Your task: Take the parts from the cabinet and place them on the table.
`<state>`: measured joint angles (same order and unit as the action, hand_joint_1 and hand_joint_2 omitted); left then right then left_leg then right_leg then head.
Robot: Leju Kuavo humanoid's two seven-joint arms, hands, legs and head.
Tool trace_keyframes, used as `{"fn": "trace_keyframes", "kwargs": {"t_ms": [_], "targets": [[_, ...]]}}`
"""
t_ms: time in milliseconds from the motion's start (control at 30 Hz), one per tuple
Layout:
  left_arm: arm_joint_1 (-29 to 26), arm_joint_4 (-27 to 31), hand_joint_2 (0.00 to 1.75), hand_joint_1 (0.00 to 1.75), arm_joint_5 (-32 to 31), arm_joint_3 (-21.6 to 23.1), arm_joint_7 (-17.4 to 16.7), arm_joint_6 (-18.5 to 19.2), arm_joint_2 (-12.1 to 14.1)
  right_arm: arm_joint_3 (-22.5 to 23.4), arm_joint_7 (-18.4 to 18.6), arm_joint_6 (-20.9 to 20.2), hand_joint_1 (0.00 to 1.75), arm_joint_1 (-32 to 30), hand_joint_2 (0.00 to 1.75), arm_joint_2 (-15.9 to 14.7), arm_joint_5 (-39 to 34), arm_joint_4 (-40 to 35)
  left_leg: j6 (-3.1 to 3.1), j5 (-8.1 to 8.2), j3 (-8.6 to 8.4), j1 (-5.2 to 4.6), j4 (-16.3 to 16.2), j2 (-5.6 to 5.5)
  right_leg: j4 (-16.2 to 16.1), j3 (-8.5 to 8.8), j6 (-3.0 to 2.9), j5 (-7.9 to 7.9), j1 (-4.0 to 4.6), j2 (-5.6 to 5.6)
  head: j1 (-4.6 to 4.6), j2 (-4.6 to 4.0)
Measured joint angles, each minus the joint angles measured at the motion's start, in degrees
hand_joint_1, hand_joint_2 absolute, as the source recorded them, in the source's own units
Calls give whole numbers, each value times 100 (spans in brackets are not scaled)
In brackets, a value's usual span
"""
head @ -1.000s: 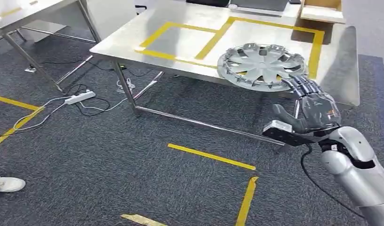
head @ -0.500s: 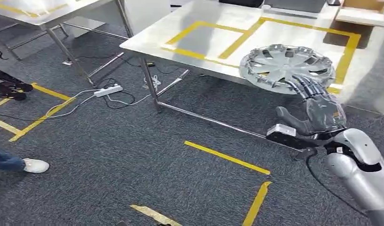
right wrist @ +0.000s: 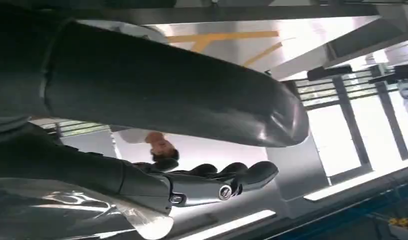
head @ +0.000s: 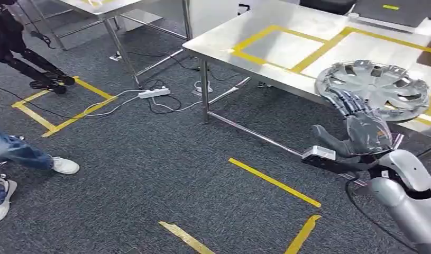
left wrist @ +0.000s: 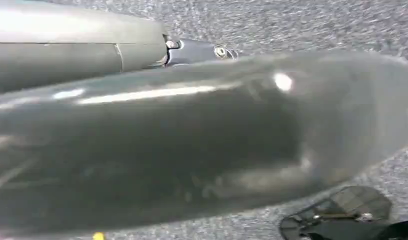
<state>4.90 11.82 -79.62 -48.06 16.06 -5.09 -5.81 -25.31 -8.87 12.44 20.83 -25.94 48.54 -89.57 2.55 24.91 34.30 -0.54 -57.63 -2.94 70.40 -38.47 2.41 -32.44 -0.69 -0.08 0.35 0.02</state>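
Observation:
A silver hubcap lies flat on the steel table, near its front edge, inside a yellow tape frame. My right hand hovers just in front of that edge, fingers stretched out and thumb apart, with the fingertips over the hubcap's near rim. It holds nothing. In the right wrist view the same hand has straight dark fingers with nothing between them and the thumb. In the left wrist view my left hand is a blurred grey mass above the carpet, and its fingers cannot be made out.
A person's legs in jeans and white shoes stand at the left. A power strip and cables lie on the carpet by the table leg. A second steel table is at the back left. Yellow tape strips mark the floor.
The camera has swung to the left, so the table and hubcap slid right in the picture. My right hand stays open and now sits at the hubcap's left near rim.

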Motion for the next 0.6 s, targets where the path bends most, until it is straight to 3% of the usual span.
{"fn": "trace_keyframes", "kwargs": {"t_ms": [33, 67, 100, 233, 267, 300, 333, 400, 433, 467, 533, 567, 600], "targets": [[4, 0, 0, 0, 0, 0, 0, 0, 4, -6, -13, 11, 0, -6, 0, 4, -2, -32, -8, -2, -1, 7, -13, -58, -464, 230, -2, 245, -14, 29, -4, 0], [12, 0, 0, 0, 0, 2, -2, 0, 9, -11, -22, 20, 0, -5, 0, 6, -2, -63, -29, 7, 10, 12, -44, -115, -1001, 500, 11, 467, -48, 183, 0, 0], [23, 0, 0, 0, 0, 2, -11, -7, 28, -22, -28, 24, 0, -4, 0, 9, -4, -68, -70, 18, 55, -23, -81, -158, -1166, 590, 19, 353, -60, 409, 0, 0], [-11, 0, 0, 0, 4, 2, -26, 7, 46, -44, -37, 37, 0, -57, 0, 9, -6, -98, -178, -50, 147, 20, -99, -364, -1198, 620, -93, 394, -47, 229, -9, 0], [-24, 0, 0, 0, 4, 2, -26, 13, 55, -39, -35, 44, 0, -51, 0, 9, -9, -116, -198, 15, 168, 15, -168, -226, -1221, 636, -130, 415, -66, 160, -9, 0], [-21, 0, 0, 0, -2, 4, -26, 15, 50, -31, -35, 61, 0, -70, 0, 9, -15, -133, -234, 168, 246, -4, -356, -5, -1221, 644, -153, 410, -58, 115, -62, 0], [-9, 0, 0, 0, -2, 9, -26, 11, 41, -22, -35, 66, 0, -85, 0, 9, -20, -146, -263, 396, 411, 9, -741, 122, -1221, 645, -186, 404, -45, 45, -70, 0], [8, 0, 0, 0, 7, 15, -26, -18, 35, 0, -37, 76, 0, -128, 0, 9, -24, -146, -290, 792, 807, 39, -1659, 221, -1220, 642, -202, 397, -20, -96, -63, 0], [7, 0, 0, 0, 9, 15, -22, -20, 35, 0, -37, 81, 0, -149, 0, 9, -26, -146, -296, 820, 887, 47, -1865, 227, -1220, 644, -208, 393, -15, -160, -68, 0], [4, 0, 0, 0, 26, 15, -2, -22, 37, 0, -39, 83, 0, -172, 0, 9, -26, -146, -296, 734, 852, 53, -1815, 228, -1219, 649, -210, 388, -13, -220, -66, 0], [10, 0, 0, 0, 57, 13, 17, -37, 46, 7, -48, 98, 0, -192, 0, 9, -28, -146, -272, 328, 508, 54, -1129, 280, -1218, 662, -202, 378, -12, -330, -66, 0], [21, 0, 0, 0, 70, 13, 17, -50, 48, 17, -57, 105, 0, -191, 0, 9, -33, -164, -244, 63, 194, 49, -519, 396, -1218, 684, -190, 364, -12, -394, -70, 0], [34, 0, 0, 0, 77, 13, 20, -52, 48, 33, -63, 116, 0, -191, 0, 9, -33, -177, -230, 102, 65, 9, -259, 632, -1218, 686, -170, 351, -4, -437, -61, 0]]}}
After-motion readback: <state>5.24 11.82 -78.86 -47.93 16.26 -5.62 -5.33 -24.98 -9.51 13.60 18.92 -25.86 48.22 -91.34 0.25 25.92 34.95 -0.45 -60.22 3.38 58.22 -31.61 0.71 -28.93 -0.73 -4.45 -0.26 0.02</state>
